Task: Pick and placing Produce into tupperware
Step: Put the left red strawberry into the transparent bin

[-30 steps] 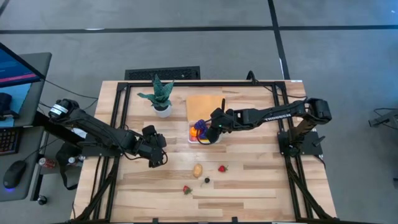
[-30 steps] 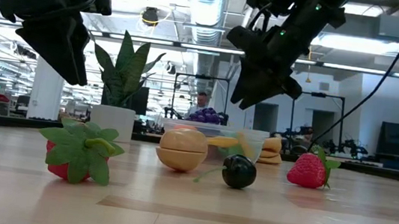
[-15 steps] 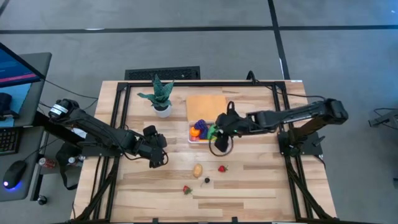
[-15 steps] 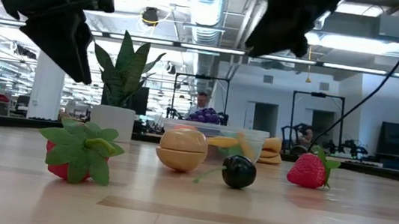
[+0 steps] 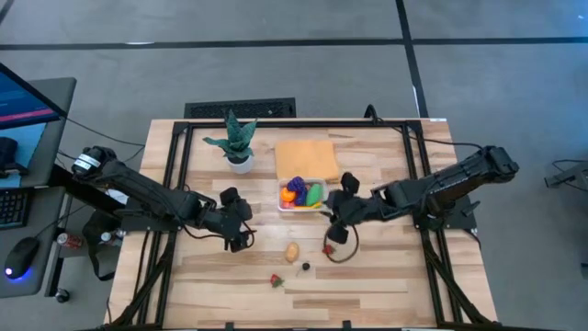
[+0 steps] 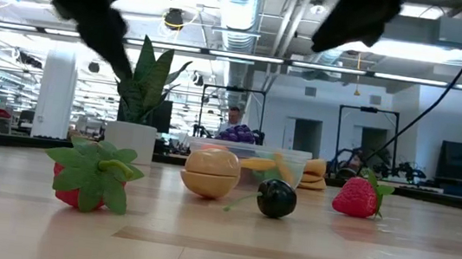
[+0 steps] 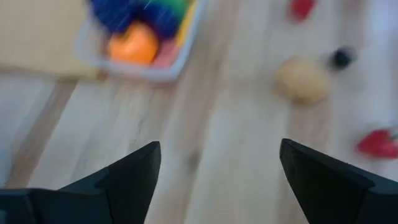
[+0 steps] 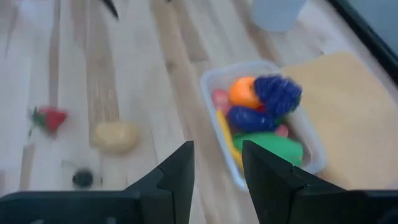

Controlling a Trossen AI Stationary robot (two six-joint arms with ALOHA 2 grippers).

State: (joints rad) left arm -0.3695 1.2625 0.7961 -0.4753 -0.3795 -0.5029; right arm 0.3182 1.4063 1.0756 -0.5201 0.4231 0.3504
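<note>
Right hand [image 5: 336, 232] hangs over the bench [image 5: 386, 276] at frame centre, just right of the tupperware [image 5: 302, 194], fingers parted a little and gripping nothing. The tupperware sits mid-frame against the orange cloth [image 5: 305, 154], stuffed with colourful produce [image 5: 300, 191]. Left hand [image 5: 237, 225] hovers left of it, fingers spread wide, empty. A potato [image 5: 292, 250], dark berry [image 5: 306, 267] and two strawberries [image 5: 328, 248] lie loose lower down.

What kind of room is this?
Probably a robot lab or workshop: a wooden table with toy produce, a bare concrete floor around it, and ceiling pipes over more equipment behind.
</note>
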